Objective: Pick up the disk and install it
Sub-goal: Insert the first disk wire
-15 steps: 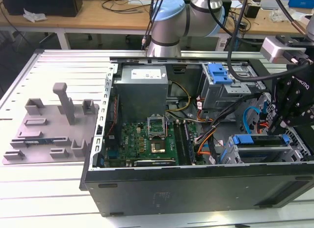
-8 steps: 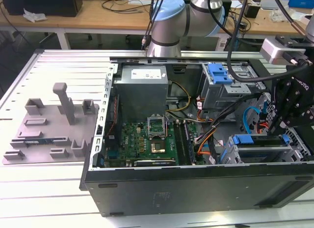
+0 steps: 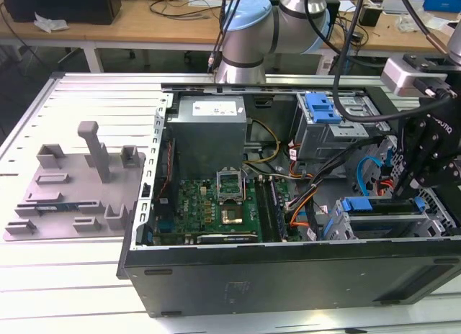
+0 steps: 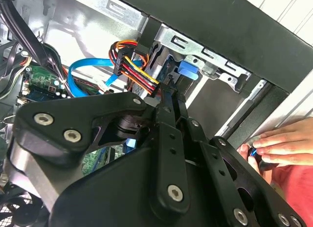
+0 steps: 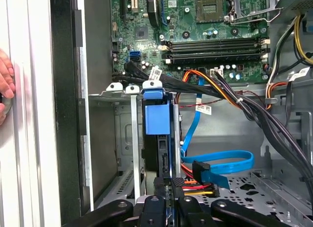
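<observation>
First wrist view shows a person's hand [image 5: 5, 87] at the case edge, then the disk [image 5: 157, 139] standing on edge in its cage [image 5: 115, 139], and the gripper [image 5: 170, 200] with jaws slightly open near the disk's end. If it is tilted, it could jam or catch the cables [image 5: 205, 180] beside it.
</observation>
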Available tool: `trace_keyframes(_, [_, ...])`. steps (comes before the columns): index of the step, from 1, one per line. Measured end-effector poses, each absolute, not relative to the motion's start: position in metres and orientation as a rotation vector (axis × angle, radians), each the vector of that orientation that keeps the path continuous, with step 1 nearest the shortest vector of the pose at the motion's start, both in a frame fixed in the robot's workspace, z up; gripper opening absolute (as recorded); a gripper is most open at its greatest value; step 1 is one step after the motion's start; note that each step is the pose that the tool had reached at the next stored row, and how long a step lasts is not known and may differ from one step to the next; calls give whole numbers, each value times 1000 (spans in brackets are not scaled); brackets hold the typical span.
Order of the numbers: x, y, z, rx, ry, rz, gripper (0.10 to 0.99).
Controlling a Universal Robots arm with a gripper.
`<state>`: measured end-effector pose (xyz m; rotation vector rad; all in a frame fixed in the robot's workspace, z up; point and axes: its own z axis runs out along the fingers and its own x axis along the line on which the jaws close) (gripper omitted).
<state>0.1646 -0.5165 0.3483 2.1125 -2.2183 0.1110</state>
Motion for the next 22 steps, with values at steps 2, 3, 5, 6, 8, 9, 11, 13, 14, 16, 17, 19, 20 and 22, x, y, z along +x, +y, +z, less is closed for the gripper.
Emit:
trace_keyframes(2, [165, -516, 348, 2113, -2218, 111, 165])
trace_keyframes(3, [165, -516, 348, 2113, -2218, 111, 165])
trace_keyframes(5, [165, -516, 347, 2112, -2218, 111, 165])
trace_keyframes(6, [165, -516, 347, 2113, -2218, 111, 165])
trace_keyframes(8, [165, -516, 346, 2113, -2218, 111, 165])
trace_keyframes(9, [165, -516, 346, 2112, -2218, 111, 165])
trace_keyframes(11, [165, -516, 346, 2112, -2218, 111, 165])
trace_keyframes(13, [165, -516, 345, 2112, -2218, 111, 165])
trace_keyframes(14, [165, -516, 345, 2113, -2218, 111, 165])
trace_keyframes(16, [165, -516, 345, 2112, -2218, 111, 165])
trace_keyframes(17, [165, -516, 345, 2113, -2218, 111, 165])
trace_keyframes(19, [165, -516, 344, 2112, -2218, 111, 165])
trace_keyframes(20, [165, -516, 344, 2112, -2218, 111, 165])
trace_keyframes(22, [165, -516, 344, 2112, -2218, 111, 165])
